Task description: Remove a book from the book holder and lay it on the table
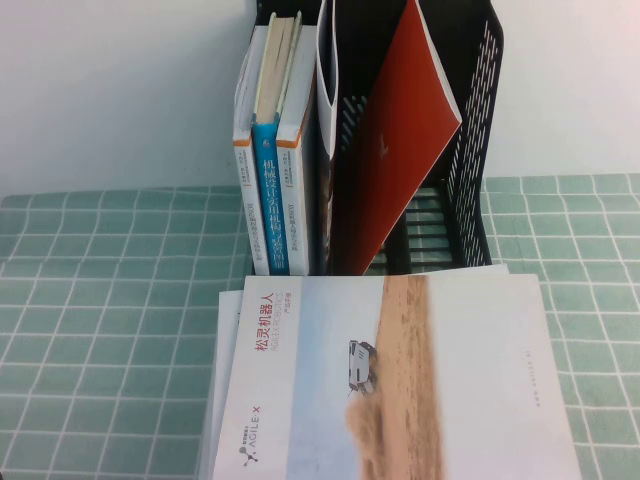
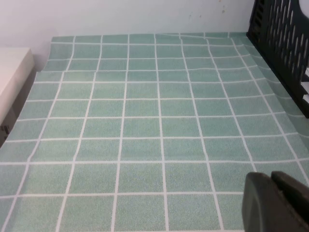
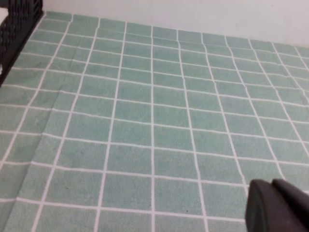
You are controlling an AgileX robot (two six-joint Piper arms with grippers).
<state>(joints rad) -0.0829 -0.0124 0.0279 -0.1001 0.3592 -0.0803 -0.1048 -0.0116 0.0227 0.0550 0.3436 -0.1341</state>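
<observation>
Book (image 1: 395, 140): thin red-covered brochure, standing tilted in the book holder (image 1: 470, 130), right-hand compartment, top corner leaning toward the holder's perforated right wall, bottom edge down by the centre divider. Not yet out. Left compartment packed w/ thick blue/white-spined books (image 1: 272, 150), upright. AGILE X brochure (image 1: 400, 380) lies flat on the worktop (image 1: 100, 300), directly in front of the holder, its far edge just at the holder's base.

Neither arm shows in the high view. Left gripper (image 2: 275, 203) hangs over bare green tiles, holder's side wall off in the far corner of its wrist view; only a dark bit of it shows, but its jaws are closed. Right gripper (image 3: 277, 205) likewise over bare tiles, well apart from the holder; its jaws are closed too. Nothing seems to be held.

Risks, as I judge them:
- book is thin & floppy: pinching one corner could bend or crease it, or let it slip.
- tilted pose means it may snag on divider or wall when lifted, possibly dragging the holder.
- flat brochure takes up the spot in front, so laying the book there would stack it on top; free tiles lie either side.
</observation>
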